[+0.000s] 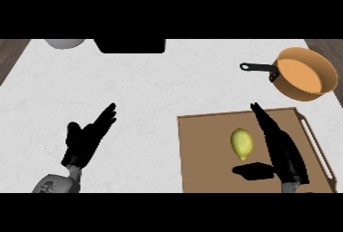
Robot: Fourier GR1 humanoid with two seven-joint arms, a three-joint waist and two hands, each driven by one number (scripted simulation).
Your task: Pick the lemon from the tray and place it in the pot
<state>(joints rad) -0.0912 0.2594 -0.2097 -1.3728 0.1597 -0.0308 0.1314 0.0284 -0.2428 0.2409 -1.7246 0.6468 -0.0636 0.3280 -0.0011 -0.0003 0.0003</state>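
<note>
Head view, looking steeply down on counter.

R hand point(285, 154): over the tray, just right of the lemon. Fingers straight, held close together, pointing up-frame toward the tray's far edge; thumb point(254, 171) sticks out to the left, below the lemon. Nothing held; hand and lemon apart, w/ a narrow strip of tray showing between them.

L hand point(87, 140): over bare counter at lower left, well apart from the tray. Fingers straight, slightly fanned, angled up and to the right; nothing held. Grey forearm point(55, 185) enters from the lower edge.

Lemon point(242, 143): lies on the tray, approx. mid-tray, long axis running near-to-far; yellow, oval, w/ a small nub at its near end.

Tray point(208, 158): flat brown rectangular board w/ a long handle slot along its right side; sits at lower right of counter.

Pot point(307, 72): upper right, beyond the tray and apart from it; round, orange-copper walls, nothing seen inside; 1 dark handle pointing left.

Counter point(147, 86): white, faintly mottled stone-like top; dark wood-grain strips show at the upper corners. At far edge: 1 grey rounded vessel point(65, 43), partly cut off, and 1 black rectangular object point(130, 45), type unclear.
</note>
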